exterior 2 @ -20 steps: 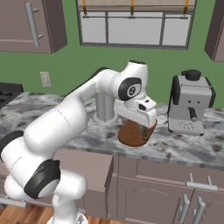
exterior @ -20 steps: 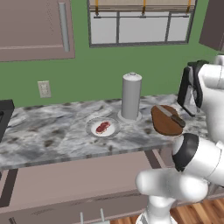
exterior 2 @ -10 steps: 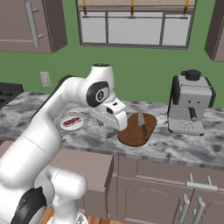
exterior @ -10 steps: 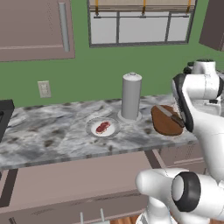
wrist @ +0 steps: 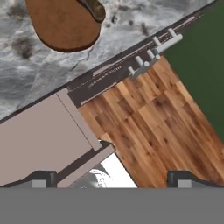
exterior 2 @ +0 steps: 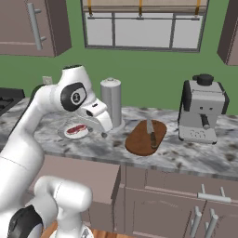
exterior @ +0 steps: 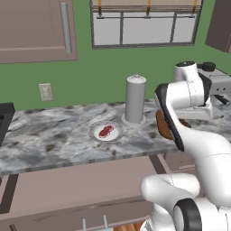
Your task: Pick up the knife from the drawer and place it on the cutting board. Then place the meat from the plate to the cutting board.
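The knife (exterior 2: 151, 133) is already laid on the cutting board (exterior 2: 139, 142). The meat (exterior 2: 76, 129) is seen on the plate (exterior 2: 69, 135), at about nine o'clock from the spread, empty fingers (exterior 2: 103, 134), close by.

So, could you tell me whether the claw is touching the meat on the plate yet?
Apart. In the right base view the open claw hangs beside the plate, with bare counter showing between its tips and the meat.
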Robot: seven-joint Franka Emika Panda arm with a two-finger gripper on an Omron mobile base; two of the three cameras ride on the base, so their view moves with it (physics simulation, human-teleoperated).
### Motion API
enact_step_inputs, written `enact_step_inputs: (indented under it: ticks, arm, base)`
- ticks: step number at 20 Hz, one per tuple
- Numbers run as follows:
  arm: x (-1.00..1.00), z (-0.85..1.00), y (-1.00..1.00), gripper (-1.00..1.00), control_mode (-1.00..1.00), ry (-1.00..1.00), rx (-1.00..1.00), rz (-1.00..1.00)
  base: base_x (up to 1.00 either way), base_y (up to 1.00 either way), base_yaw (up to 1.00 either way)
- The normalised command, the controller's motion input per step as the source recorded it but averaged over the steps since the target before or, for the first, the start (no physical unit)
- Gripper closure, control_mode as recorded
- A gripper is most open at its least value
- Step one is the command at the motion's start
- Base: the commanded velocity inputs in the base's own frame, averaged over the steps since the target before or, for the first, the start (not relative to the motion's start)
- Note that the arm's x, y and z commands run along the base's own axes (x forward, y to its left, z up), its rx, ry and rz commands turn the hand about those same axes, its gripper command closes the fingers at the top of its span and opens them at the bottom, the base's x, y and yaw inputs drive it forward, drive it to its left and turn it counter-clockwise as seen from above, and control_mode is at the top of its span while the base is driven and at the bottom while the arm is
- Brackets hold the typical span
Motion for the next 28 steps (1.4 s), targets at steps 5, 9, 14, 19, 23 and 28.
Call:
enact_step_inputs:
  ticks: [5,9,14,19,23,28]
  arm:
    - [0.0,0.05,0.55,-1.0,-1.0,0.01,-0.14,0.0]
    - [0.0,0.02,0.5,-1.0,-1.0,0.01,-0.12,0.0]
    - [0.0,0.0,0.5,-1.0,-1.0,0.07,-0.05,0.0]
    - [0.0,0.0,0.41,-1.0,-1.0,0.08,0.02,0.0]
    - [0.0,0.0,0.36,-1.0,-1.0,0.06,0.08,0.01]
    - [0.0,-0.01,0.55,-1.0,-1.0,0.0,0.0,0.0]
  base:
    - [0.0,0.0,0.0]
    - [0.0,0.0,0.0]
    - [0.0,0.0,0.0]
    - [0.0,0.0,0.0]
    - [0.0,0.0,0.0]
    - [0.0,0.0,0.0]
